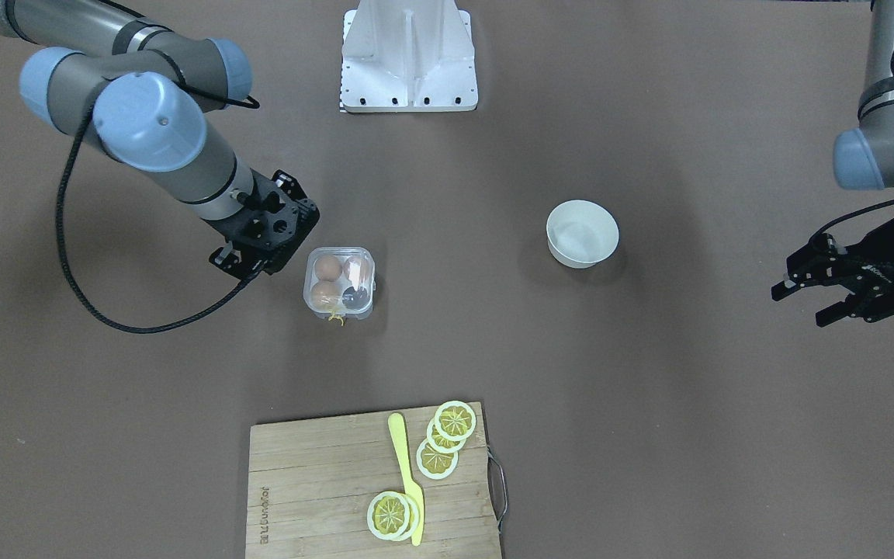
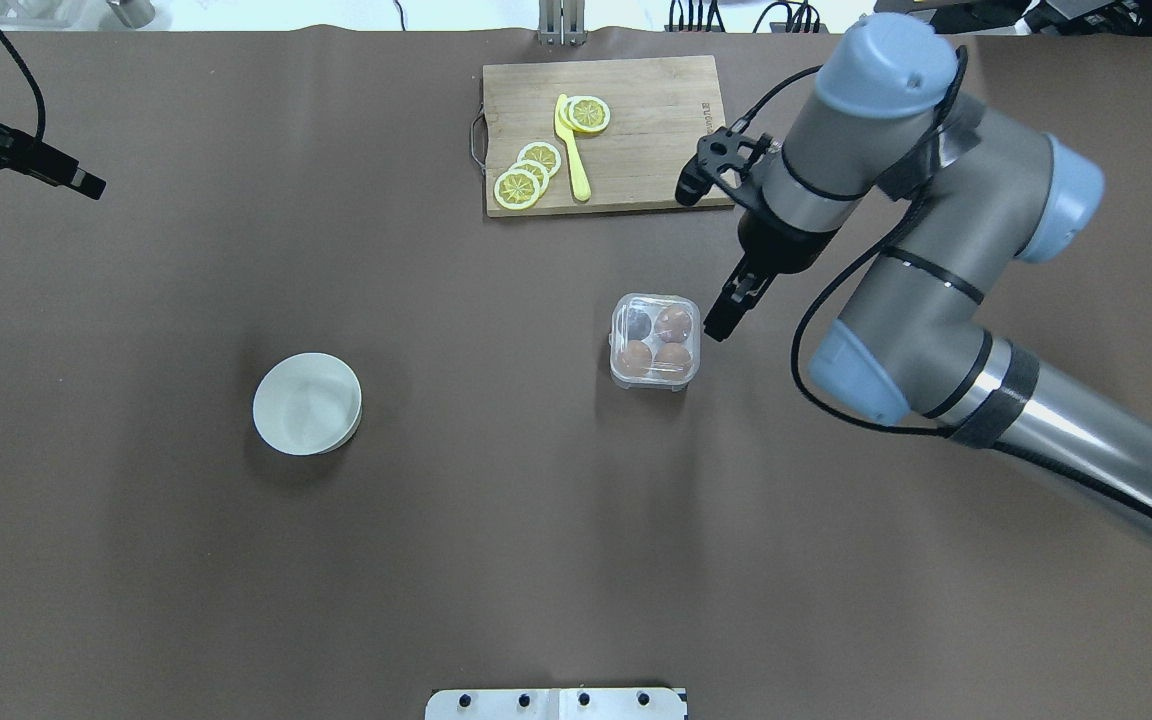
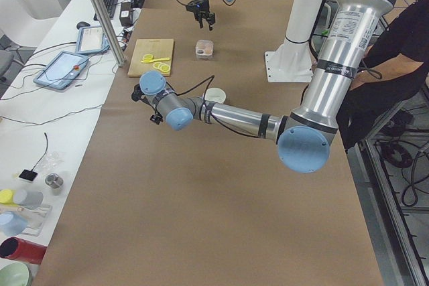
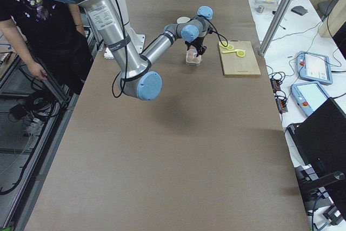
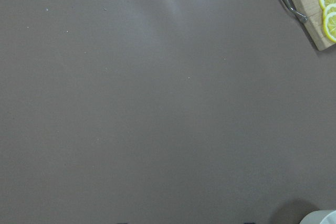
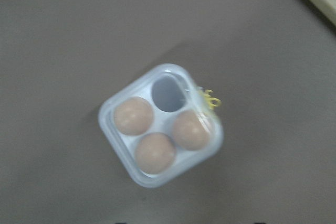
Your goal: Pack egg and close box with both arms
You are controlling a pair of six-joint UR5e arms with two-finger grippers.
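Note:
The clear box [image 1: 339, 283] stands on the brown table with its lid down and a yellow string [image 6: 211, 99] at one edge. It also shows in the overhead view [image 2: 654, 341] and the right wrist view [image 6: 160, 124]. Three alike brown eggs [image 6: 133, 115] fill three cells, and the fourth cell is empty. My right gripper [image 1: 236, 264] hangs open and empty just beside the box, apart from it, and shows overhead too [image 2: 717, 320]. My left gripper [image 1: 804, 301] is open and empty far off at the table's side [image 2: 76, 180].
A white bowl [image 1: 582, 233] stands between the box and my left arm. A wooden board [image 1: 315, 489] with lemon slices [image 1: 453, 421] and a yellow knife [image 1: 404, 466] lies at the far edge. The white stand [image 1: 410, 54] is at the robot's base.

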